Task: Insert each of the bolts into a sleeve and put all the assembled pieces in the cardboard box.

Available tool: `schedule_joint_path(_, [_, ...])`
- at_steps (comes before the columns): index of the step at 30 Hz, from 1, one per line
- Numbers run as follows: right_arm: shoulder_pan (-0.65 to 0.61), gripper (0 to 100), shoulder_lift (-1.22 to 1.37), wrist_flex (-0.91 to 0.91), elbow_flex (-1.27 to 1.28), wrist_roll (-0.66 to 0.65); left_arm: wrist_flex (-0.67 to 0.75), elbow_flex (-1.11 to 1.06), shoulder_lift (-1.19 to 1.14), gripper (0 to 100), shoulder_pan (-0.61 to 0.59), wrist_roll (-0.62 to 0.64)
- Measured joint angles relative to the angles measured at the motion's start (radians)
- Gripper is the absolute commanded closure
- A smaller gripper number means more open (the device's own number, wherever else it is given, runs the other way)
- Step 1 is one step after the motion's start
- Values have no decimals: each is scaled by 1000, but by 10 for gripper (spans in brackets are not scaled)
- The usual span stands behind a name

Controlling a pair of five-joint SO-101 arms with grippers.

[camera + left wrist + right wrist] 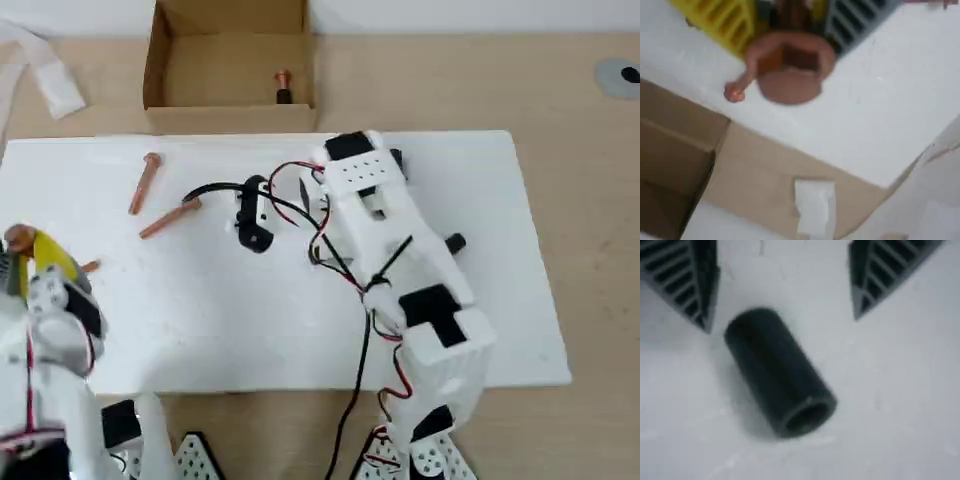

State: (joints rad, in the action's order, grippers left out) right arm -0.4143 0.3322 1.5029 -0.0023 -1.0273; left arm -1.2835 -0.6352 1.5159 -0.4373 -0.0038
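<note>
Left pincer (790, 42) tight on copper bolt (789, 75) — right pincer (782, 320) agape over smooth black sleeve (777, 372)

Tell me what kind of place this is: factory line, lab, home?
Most likely a lab or hobby bench for tabletop robot trials, not a factory: a wooden table with a white board laid on it, a white arm with loose exposed wires, a plain cardboard box and loose bolts.

The left gripper (790, 31) hides most of the blurred bolt (789, 75).
</note>
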Motion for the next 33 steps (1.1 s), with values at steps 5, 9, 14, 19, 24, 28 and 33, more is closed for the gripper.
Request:
schedule_joint_path(5, [0,778,57,-15,-3,0,0,-8,43,994,-5,0])
schedule_joint_path(9, [0,778,103,-5,-48,0,0,-11,46,994,-5,0])
schedule_joint_path(14, [0,780,157,0,-97,0,0,-11,46,994,-5,-11])
schedule_joint_path(19, [0,782,170,2,-109,0,0,-11,46,994,-5,-38])
schedule_joint_path(24, [0,875,175,17,-120,0,0,-11,46,994,-5,-41])
schedule_joint_path(28, [5,977,190,5,-144,5,0,-11,46,994,-5,-41])
schedule_joint_path(33, [5,989,198,3,-149,37,0,-11,46,994,-5,-41])
